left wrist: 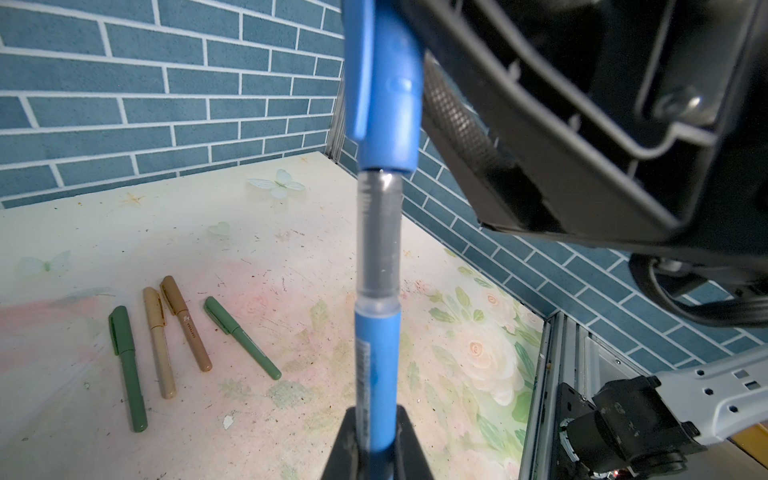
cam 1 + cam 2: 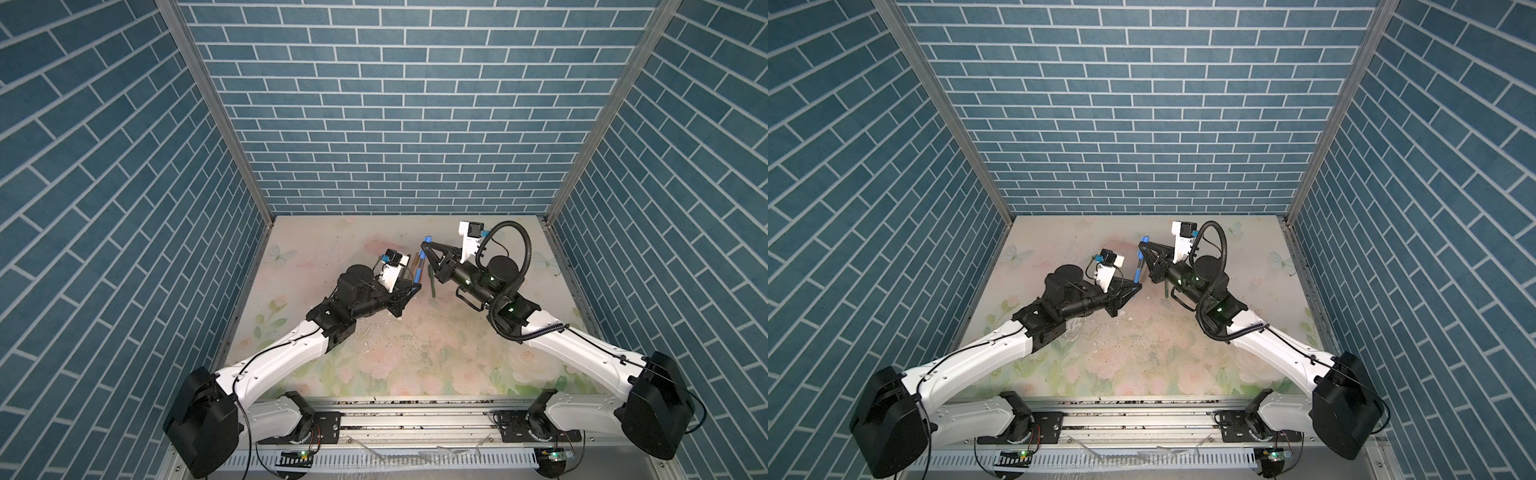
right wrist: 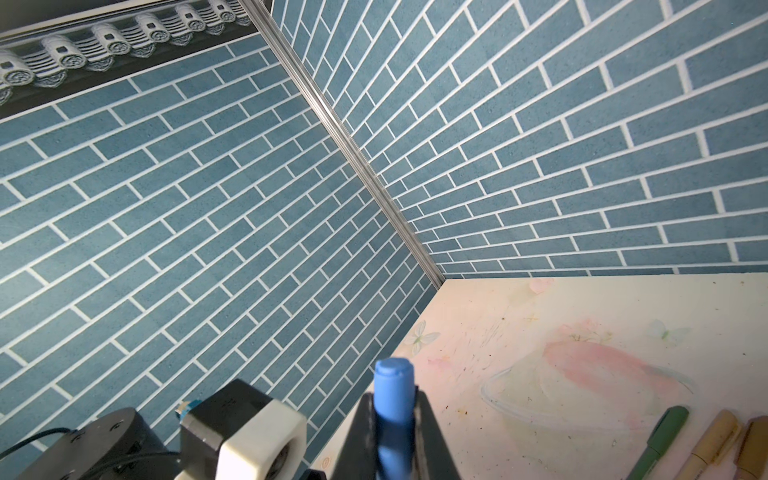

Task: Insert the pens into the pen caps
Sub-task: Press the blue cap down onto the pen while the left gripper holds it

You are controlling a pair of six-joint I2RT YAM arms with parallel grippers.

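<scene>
1. left gripper (image 1: 372, 419): clamped tight on the barrel of the blue pen (image 1: 376, 365), which stands upright across its fingertips.
2. right gripper (image 3: 392, 419): closed on the blue cap (image 3: 392, 382), rounded end standing beyond its fingertips.
3. Between the two grippers: the cap mouth meets the pen's grey front section. The tip is apparently inside and the grey section is exposed.
4. tabletop (image 1: 291, 232), below the grippers: four capped pens lying near one another, namely green pen (image 1: 126, 365), tan pen (image 1: 160, 345), amber-brown pen (image 1: 185, 324) and second green pen (image 1: 241, 336).
</scene>
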